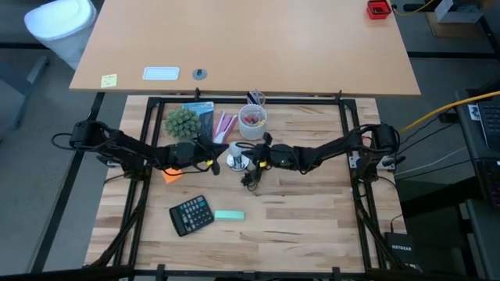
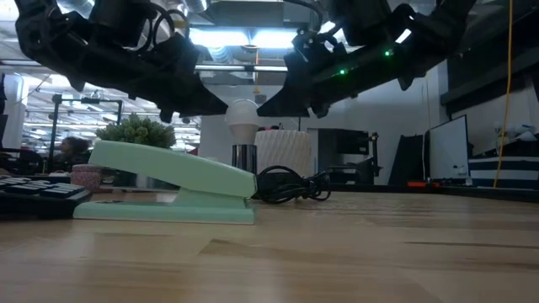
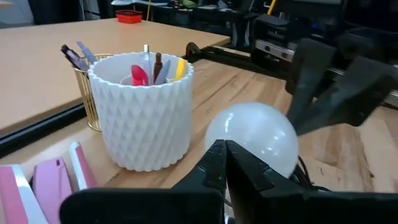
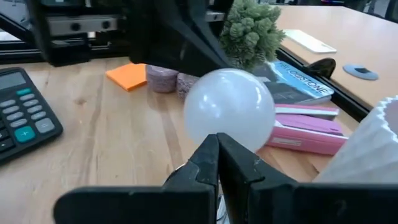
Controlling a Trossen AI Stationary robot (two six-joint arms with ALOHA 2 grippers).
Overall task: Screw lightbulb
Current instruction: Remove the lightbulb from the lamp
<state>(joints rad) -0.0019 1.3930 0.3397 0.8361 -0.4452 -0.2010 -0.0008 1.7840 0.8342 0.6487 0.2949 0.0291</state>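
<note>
Nearest the front edge of the table (image 1: 312,226) lay one black calculator (image 1: 191,214) and one mint-green stapler (image 1: 229,215) just beside it. Behind them, at the middle of the table, one pale lightbulb (image 1: 237,148) stood upright on a shiny silver base (image 1: 234,163), whose black cord (image 1: 251,179) lay coiled just beside it.

Two dark arms reached in low and nearly level from opposite sides and met at the bulb. The left gripper (image 3: 225,163) pointed straight at the bulb, its fingers drawn together into a narrow slit, holding nothing. The right gripper (image 4: 217,155) faced it from the other side, its fingers likewise pressed close together and empty.

Farther back stood one white faceted cup (image 3: 142,112) holding several pens, one gold wire pen holder (image 3: 93,93), one small green plant (image 4: 252,31), one orange sticky pad (image 4: 127,76), a pink case (image 4: 308,134) and one book (image 4: 297,84) whose cover read partly "STONE".
</note>
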